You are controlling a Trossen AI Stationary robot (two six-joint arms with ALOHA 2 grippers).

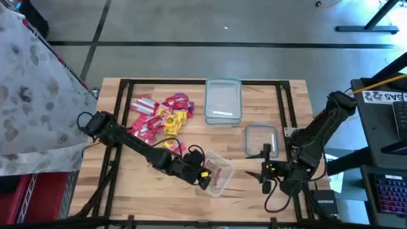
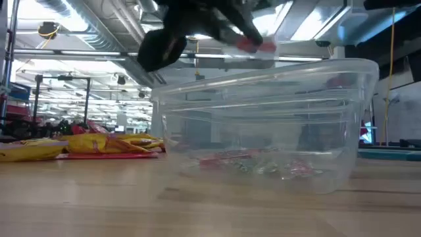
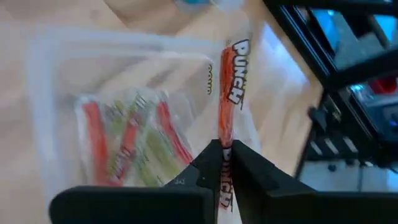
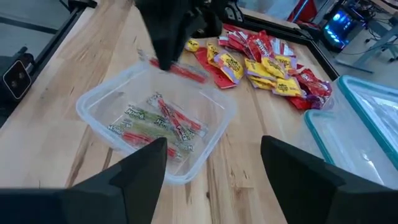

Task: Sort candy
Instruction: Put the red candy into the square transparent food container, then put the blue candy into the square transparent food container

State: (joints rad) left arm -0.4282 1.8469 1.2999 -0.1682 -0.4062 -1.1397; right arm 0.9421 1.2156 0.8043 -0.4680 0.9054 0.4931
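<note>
A pile of candy (image 1: 159, 117), red and yellow packets with some magenta, lies on the table's far left part. A clear tub (image 1: 217, 173) near the front middle holds a few red and green packets (image 4: 158, 124). My left gripper (image 1: 205, 175) hangs over the tub, shut on a long red candy packet (image 3: 229, 93) printed PUNCH. My right gripper (image 1: 266, 173) waits open to the right of the tub, with nothing between its fingers. My left gripper pinches the red packet near one end (image 3: 224, 144) between its two fingers. The fingers come from above, slanting down toward the tub. The packet runs on beyond the fingertips along the fingers' line and is lifted clear above the tub (image 2: 263, 125).
A clear container with a teal rim (image 1: 223, 100) stands at the far middle. A second clear piece (image 1: 261, 140) lies right of centre. Bare wood shows at the front left and between the tub and the candy pile (image 4: 267, 65).
</note>
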